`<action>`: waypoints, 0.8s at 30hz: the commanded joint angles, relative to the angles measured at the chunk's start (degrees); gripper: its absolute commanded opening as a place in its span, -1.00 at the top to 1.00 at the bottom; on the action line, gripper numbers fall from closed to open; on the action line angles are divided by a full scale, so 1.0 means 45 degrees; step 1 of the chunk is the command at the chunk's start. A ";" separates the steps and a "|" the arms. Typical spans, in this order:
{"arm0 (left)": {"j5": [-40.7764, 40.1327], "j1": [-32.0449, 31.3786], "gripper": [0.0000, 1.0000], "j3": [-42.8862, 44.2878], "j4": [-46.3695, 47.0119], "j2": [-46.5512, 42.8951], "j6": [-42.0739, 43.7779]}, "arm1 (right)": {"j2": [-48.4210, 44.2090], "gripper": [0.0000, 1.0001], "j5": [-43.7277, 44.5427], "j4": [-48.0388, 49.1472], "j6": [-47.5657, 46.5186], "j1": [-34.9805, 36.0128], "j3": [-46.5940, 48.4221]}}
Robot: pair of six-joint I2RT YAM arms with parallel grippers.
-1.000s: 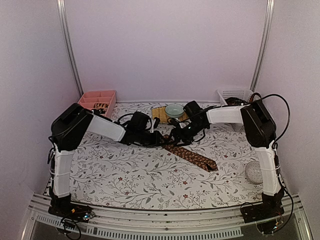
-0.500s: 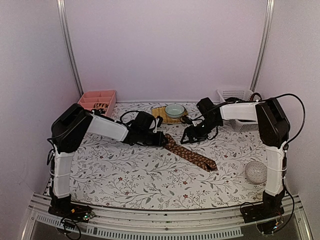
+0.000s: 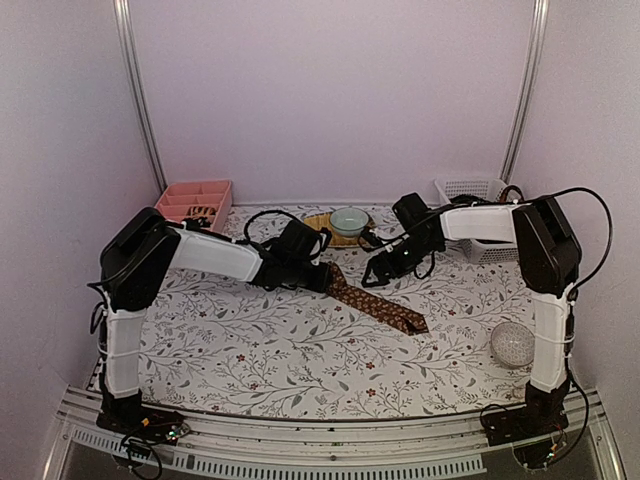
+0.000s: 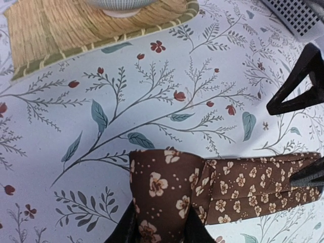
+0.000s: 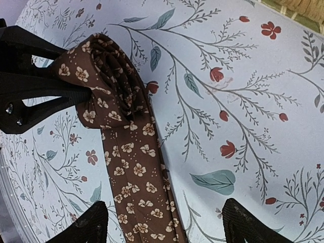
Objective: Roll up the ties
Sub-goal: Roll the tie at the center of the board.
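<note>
The left tool (image 4: 159, 225) pinches the tie (image 4: 243, 190) at its rolled end; the right tool (image 5: 169, 225) stands open, empty. Soft, light cloth probably unrolls easily; grip the roll's sides.

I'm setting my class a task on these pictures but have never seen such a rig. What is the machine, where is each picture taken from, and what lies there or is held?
It is two robot arms bolted side by side, each ending in a two-finger gripper. One picture looks down from above and behind; the other two come from cameras on each wrist. On the flowered cloth lie a brown tie, a mat with a bowl, a pink tray, a basket and a speckled bowl. The left gripper pinches the tie's partly rolled end; the right gripper is open, holding nothing.
</note>
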 commanded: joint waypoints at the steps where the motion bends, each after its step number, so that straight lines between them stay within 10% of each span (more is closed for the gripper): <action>1: -0.2070 -0.0503 0.56 0.0692 -0.1210 -0.0397 0.1369 | -0.2257 -0.61 0.0214 0.0157 -0.1179 0.0048 -0.0147; 24: -0.5898 -0.1310 0.55 0.0835 -0.2303 -0.0470 0.3368 | -0.1207 -0.77 -0.0402 -0.0915 -0.2340 -0.0017 0.1283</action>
